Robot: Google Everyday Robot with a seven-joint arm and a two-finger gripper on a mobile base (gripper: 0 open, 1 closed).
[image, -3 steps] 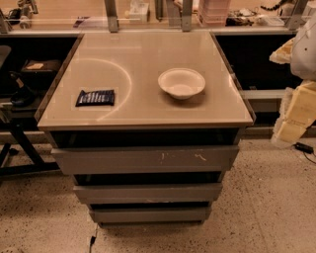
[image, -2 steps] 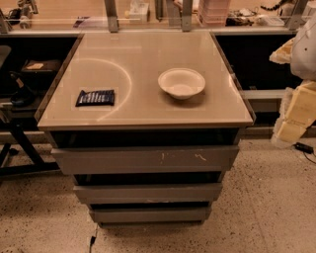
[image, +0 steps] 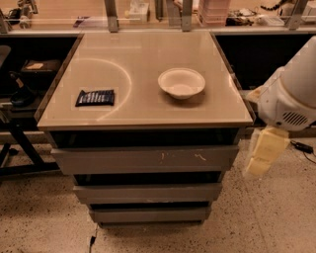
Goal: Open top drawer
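The top drawer (image: 123, 160) is a wide grey flat front just under the tabletop, with small whitish scratches right of centre. Its front stands shut, so the interior is hidden. My gripper (image: 262, 154) is a cream-coloured piece hanging below the white arm housing (image: 291, 99). It sits to the right of the cabinet, a little higher than the tabletop, just off the drawer's right end and apart from it.
A white bowl (image: 181, 82) and a dark snack packet (image: 95, 97) lie on the beige tabletop (image: 143, 113). Two lower grey drawers (image: 148, 191) sit below. A black stand (image: 19, 138) is at the left. A cluttered counter (image: 148, 15) runs behind.
The arm and gripper have moved left, closer to the cabinet's right side. The drawers, bowl and packet have not moved.
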